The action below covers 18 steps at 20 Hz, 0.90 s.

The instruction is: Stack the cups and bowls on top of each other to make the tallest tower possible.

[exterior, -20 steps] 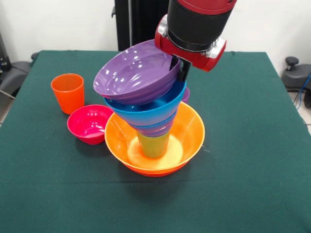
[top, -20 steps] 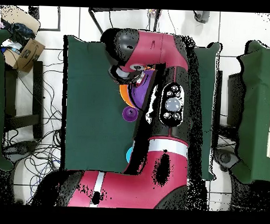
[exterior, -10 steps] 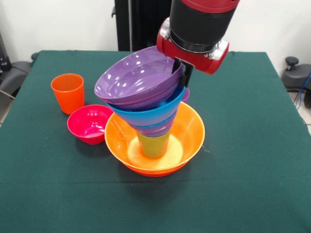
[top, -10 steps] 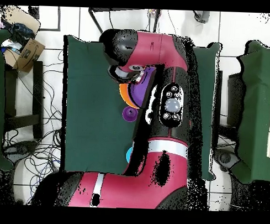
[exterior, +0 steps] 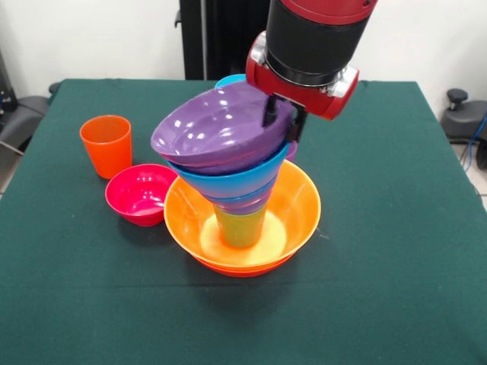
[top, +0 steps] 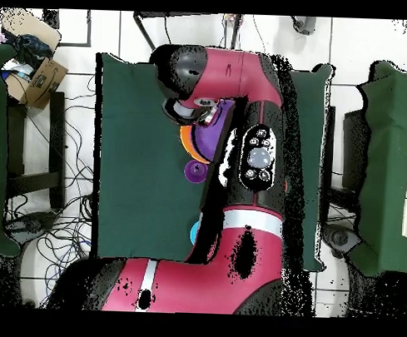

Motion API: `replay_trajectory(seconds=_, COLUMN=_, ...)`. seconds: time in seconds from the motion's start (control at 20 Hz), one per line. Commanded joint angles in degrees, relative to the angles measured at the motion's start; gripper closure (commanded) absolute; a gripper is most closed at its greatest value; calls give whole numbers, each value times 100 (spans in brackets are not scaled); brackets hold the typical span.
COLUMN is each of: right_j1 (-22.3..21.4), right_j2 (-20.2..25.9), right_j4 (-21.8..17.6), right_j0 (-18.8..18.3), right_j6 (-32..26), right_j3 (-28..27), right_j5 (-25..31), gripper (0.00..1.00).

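Look at the front view: your hand (exterior: 282,118) sits at upper centre, its dark fingers (exterior: 269,111) pinched on the right-hand rim of the purple bowl (exterior: 217,125). That bowl is tilted, its open face turned to the left of the frame, and it rests on the sky-blue bowl (exterior: 232,181) at the top of the tower (exterior: 236,198). Below come a purple band and the lime green cup (exterior: 240,226), standing in the yellow-orange bowl (exterior: 293,209) at frame centre. Left of it the magenta bowl (exterior: 139,194) touches its rim; the orange cup (exterior: 106,144) stands upright at upper left on the green tabletop (exterior: 396,228). From overhead the arm (top: 249,160) covers most of the stack.
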Motion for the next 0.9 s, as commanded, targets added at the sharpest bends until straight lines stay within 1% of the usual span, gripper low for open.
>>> replay_trajectory(seconds=0.05, right_j1=142, right_j2=417, right_j4=-583, right_j0=26, right_j6=-1256, right_j3=354, right_j5=-147, gripper=0)
replay_trajectory(seconds=0.2, right_j1=157, right_j2=420, right_j4=-651, right_j0=-8, right_j6=-1324, right_j3=246, right_j5=-54, gripper=0)
replay_trajectory(seconds=0.3, right_j1=71, right_j2=438, right_j4=-652, right_j0=-26, right_j6=-1344, right_j3=388, right_j5=-94, gripper=0)
replay_trajectory(seconds=0.35, right_j1=-97, right_j2=420, right_j4=-633, right_j0=-51, right_j6=-1355, right_j3=626, right_j5=-157, gripper=0)
replay_trajectory(seconds=0.4, right_j1=-138, right_j2=424, right_j4=-638, right_j0=-61, right_j6=-1358, right_j3=667, right_j5=-154, gripper=0)
replay_trajectory(seconds=0.7, right_j1=-102, right_j2=490, right_j4=-638, right_j0=-80, right_j6=-1331, right_j3=662, right_j5=-162, gripper=0)
replay_trajectory(seconds=0.9, right_j1=-89, right_j2=535, right_j4=-622, right_j0=-89, right_j6=-1347, right_j3=550, right_j5=-10, gripper=0)
